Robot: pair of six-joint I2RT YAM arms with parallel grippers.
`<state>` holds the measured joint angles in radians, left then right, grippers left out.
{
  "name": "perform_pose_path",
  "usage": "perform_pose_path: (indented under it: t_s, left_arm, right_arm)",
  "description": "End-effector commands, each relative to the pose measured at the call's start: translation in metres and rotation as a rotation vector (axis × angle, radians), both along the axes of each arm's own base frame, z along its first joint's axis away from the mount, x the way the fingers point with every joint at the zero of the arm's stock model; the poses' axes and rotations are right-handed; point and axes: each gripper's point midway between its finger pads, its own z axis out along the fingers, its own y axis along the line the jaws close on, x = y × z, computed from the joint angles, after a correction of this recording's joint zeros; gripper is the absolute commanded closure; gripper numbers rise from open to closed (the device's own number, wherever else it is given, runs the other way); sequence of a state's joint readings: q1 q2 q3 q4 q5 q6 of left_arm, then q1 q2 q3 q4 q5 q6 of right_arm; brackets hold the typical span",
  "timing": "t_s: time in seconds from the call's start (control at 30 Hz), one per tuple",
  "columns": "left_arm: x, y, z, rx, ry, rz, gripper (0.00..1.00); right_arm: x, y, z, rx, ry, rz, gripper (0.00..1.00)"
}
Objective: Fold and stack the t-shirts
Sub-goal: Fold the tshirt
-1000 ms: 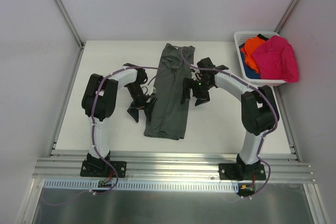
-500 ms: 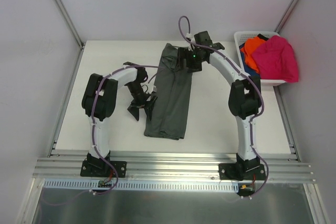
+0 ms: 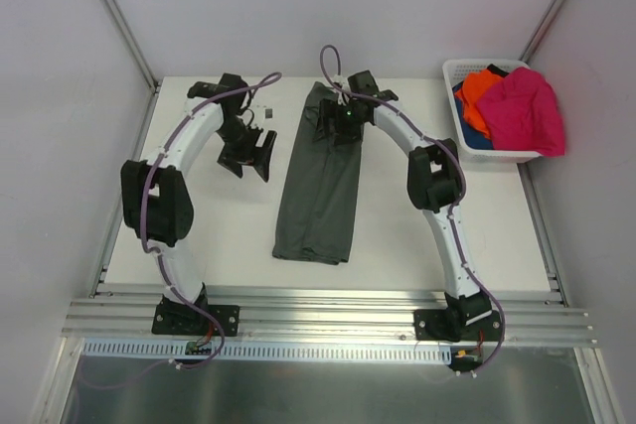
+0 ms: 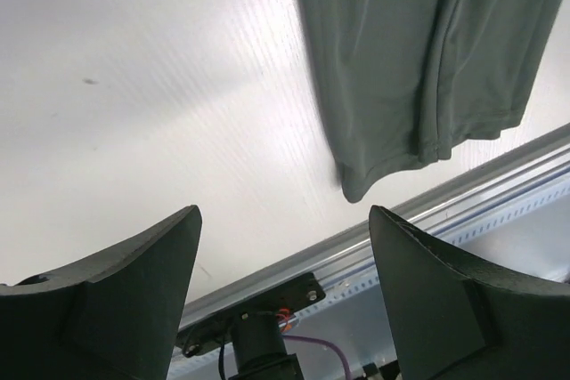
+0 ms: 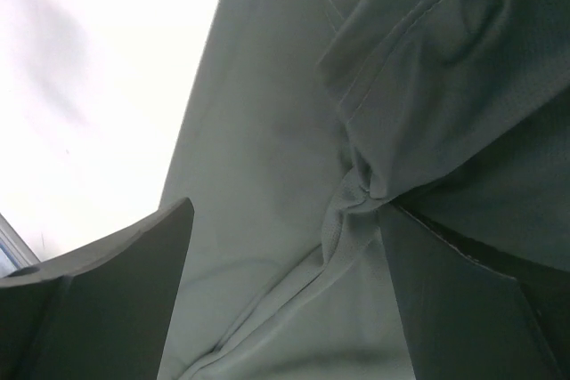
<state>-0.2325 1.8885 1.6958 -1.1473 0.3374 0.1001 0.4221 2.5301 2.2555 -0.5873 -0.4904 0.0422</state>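
I see the dark grey-green t-shirt (image 3: 320, 191) lying as a long folded strip on the table (image 3: 209, 235). My right gripper (image 3: 335, 124) hangs, fingers spread, over its far end. My left gripper (image 3: 248, 153), also spread, hovers off its left side.

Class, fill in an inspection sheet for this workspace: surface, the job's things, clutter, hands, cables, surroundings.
Surface: white table, with one shirt lying on it.
Job's things: grey shirt folded into a long strip at the table's middle; pink shirt, orange shirt and blue shirt heaped unfolded in the white basket at the far right corner.
Clutter: nothing seen.
Hands: left hand open above bare table, left of the grey shirt; right hand open over that shirt's far end, and whether it touches cannot be told.
Cables: purple cables run along both arms, looping free near each wrist.
Surroundings: plain white walls; metal rail at the near edge.
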Motion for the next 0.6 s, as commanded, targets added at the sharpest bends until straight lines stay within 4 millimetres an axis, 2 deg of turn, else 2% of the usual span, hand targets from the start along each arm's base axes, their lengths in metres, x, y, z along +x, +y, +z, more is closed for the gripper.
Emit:
perform_pose_path:
  t_s: [0.0, 0.2, 0.3, 0.5, 0.57]
  left_arm:
    - [-0.001, 0.015, 0.042, 0.019, -0.137, 0.004, 0.23]
    - [-0.003, 0.026, 0.067, 0.043, -0.240, 0.024, 0.22]
    - [-0.009, 0.033, 0.068, 0.075, -0.255, 0.029, 0.22]
    - [-0.021, 0.044, 0.064, 0.116, -0.254, 0.034, 0.22]
    - [-0.020, 0.046, 0.065, 0.125, -0.263, 0.034, 0.22]
  right_arm:
    - [0.010, 0.020, 0.022, 0.073, -0.051, 0.018, 0.10]
    - [0.005, 0.023, 0.002, 0.079, -0.004, 0.028, 0.10]
    - [0.002, 0.020, -0.003, 0.088, 0.023, 0.032, 0.10]
    - [0.014, 0.004, -0.020, 0.085, 0.048, -0.003, 0.10]
    - [0.015, 0.006, -0.023, 0.091, 0.050, 0.000, 0.09]
